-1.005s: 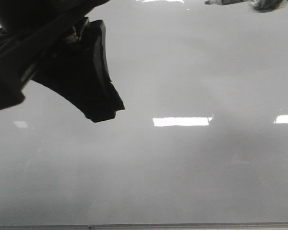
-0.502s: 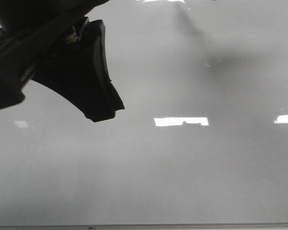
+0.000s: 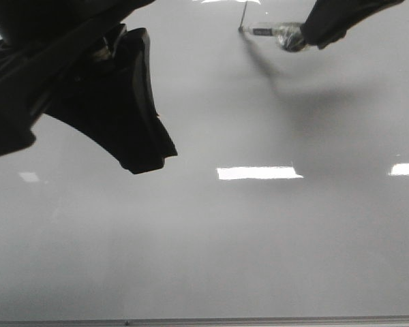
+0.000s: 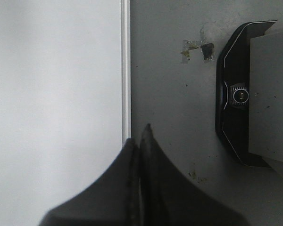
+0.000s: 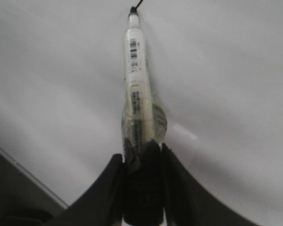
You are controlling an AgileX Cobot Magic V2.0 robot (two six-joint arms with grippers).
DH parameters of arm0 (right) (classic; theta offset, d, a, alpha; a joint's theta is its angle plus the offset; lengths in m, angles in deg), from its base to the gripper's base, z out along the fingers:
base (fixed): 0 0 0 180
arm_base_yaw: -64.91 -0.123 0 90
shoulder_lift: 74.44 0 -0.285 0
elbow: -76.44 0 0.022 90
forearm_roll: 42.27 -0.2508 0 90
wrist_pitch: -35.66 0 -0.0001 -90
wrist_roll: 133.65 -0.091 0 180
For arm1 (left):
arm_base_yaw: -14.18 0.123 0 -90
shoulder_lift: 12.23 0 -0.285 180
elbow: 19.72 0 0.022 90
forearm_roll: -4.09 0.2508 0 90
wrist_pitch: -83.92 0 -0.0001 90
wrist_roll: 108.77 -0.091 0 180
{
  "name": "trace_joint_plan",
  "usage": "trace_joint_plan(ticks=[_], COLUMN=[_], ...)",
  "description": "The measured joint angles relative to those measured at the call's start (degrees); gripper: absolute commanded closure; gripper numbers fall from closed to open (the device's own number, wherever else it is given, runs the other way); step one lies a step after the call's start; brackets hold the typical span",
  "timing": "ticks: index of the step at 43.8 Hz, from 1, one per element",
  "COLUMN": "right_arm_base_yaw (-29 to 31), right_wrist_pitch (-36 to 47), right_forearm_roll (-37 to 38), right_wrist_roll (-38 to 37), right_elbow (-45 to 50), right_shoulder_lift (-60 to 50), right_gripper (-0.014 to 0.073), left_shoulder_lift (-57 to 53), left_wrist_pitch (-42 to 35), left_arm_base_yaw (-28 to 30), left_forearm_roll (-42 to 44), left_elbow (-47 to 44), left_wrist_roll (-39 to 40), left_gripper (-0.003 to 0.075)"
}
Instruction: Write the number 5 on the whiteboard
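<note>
Bench (image 4: pixel 179 122): grey surface seen just beside the board's edge, marked with small dark specks.
Tape scraps (image 4: pixel 198 49): torn bits stuck to bench.
Black device (image 4: pixel 236 94): round button noted, lying near scraps.

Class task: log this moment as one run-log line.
right gripper: shut on marker | tip on whiteboard, short stroke begun | left gripper: shut, idle

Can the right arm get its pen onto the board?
Probably yes: the right gripper holds the pen with its tip already at the whiteboard, where a thin line starts. Nothing blocks it.
</note>
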Motion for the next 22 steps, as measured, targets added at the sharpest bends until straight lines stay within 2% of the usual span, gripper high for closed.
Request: trace_joint_plan(ticks=[9,22], right_arm_base_yaw=[-3.13,-0.48], right_wrist_pitch=[1.12,1.18], right_forearm_roll=[-0.26,-0.89], right_wrist_roll=[-0.14,-3.12], right_elbow=[4.62,5.4], right_shoulder_lift=[0.8,0.58], right_gripper=[0.0663,0.0655], left_shoulder_lift=[0.0,0.0], left_wrist_pitch=[0.0,-0.11], left_arm_base_yaw=[0.0,0.0], left_forearm_roll=[-0.1,-0.1], left_elbow=[0.0,0.0], left_wrist_roll=[0.0,0.0], left_gripper=[0.0741,0.0741])
